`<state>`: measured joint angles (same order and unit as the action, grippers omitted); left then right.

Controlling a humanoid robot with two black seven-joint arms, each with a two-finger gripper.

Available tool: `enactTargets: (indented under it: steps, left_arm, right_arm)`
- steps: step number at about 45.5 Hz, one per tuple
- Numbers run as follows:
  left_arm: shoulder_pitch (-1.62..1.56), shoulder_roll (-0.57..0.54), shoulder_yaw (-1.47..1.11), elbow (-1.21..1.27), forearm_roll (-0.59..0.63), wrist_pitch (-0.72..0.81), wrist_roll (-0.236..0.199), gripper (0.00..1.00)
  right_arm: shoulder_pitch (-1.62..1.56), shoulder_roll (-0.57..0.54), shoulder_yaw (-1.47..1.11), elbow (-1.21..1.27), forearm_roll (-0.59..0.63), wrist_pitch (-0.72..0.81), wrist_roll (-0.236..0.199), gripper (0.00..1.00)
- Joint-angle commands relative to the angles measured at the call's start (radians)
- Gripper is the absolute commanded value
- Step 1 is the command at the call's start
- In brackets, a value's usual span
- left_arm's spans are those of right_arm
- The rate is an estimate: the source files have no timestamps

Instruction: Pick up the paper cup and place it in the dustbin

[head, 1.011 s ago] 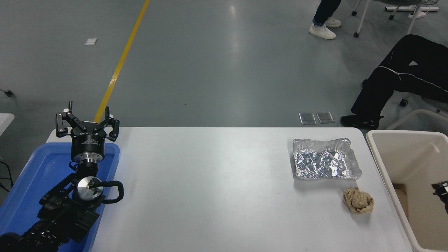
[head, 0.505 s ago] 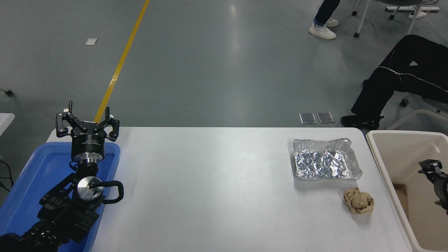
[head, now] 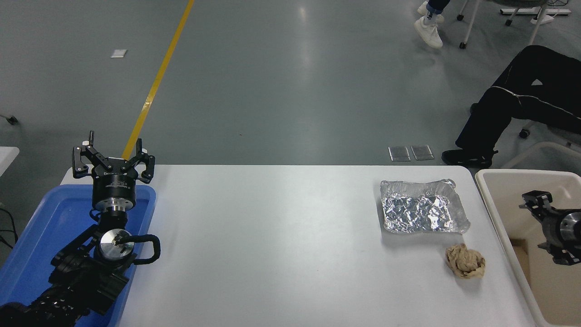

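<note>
Item one: my left gripper point(head: 113, 160), parked at the table's 9 o'clock over the blue tray point(head: 32, 245), its fingers spread apart and holding nothing.

Item two: my right gripper point(head: 540, 227), coming in from the 3 o'clock edge and hanging over the open dustbin point(head: 499, 213). I see one upper finger and a lower one with a gap between them, and nothing clamped there; the jaws read as parted.

Item three: the dustbin itself, a large cream bin with a thick rounded rim, standing just beside the white table point(head: 272, 250) at its 3 o'clock end. A brownish patch shows on its floor.

Item four: the paper cup. I cannot find it anywhere on the table, and I cannot make it out in the part of the bin that I can see.

Item five: a crumpled foil sheet point(head: 422, 206) lying flat on the table toward 2 o'clock.

Item six: a crumpled brown paper ball point(head: 465, 260), near the foil's 5 o'clock corner and apart from it, close to the bin's rim.

Item seven: a seated person's dark-trousered leg point(head: 513, 104) beyond the table at 1 o'clock.
</note>
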<state>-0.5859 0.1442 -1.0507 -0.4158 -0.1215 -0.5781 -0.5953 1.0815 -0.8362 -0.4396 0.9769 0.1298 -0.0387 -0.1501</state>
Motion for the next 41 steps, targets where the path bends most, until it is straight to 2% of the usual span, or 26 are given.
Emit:
enactTargets:
  steps: [1, 6, 17, 31, 41]
  left_arm:
    - [0.000, 0.000, 0.000, -0.001, 0.002, 0.000, 0.000, 0.99]
    - [0.000, 0.000, 0.000, -0.001, 0.002, 0.000, 0.002, 0.99]
    - [0.000, 0.000, 0.000, -0.001, 0.002, 0.000, 0.002, 0.99]
    - [0.000, 0.000, 0.000, -0.001, 0.002, 0.000, 0.002, 0.99]
    - [0.000, 0.000, 0.000, -0.001, 0.002, 0.000, 0.002, 0.99]
  right_arm:
    - [0.210, -0.043, -0.123, 0.169, 0.002, 0.066, 0.000, 1.00]
    - [0.403, 0.003, -0.315, 0.200, 0.002, 0.112, 0.000, 1.00]
    - [0.794, 0.238, -0.741, 0.204, 0.002, 0.152, 0.000, 1.00]
    - [1.020, 0.494, -0.782, 0.203, 0.001, 0.165, 0.000, 1.00]
    - [1.038, 0.508, -0.768, 0.204, 0.001, 0.165, 0.001, 1.00]
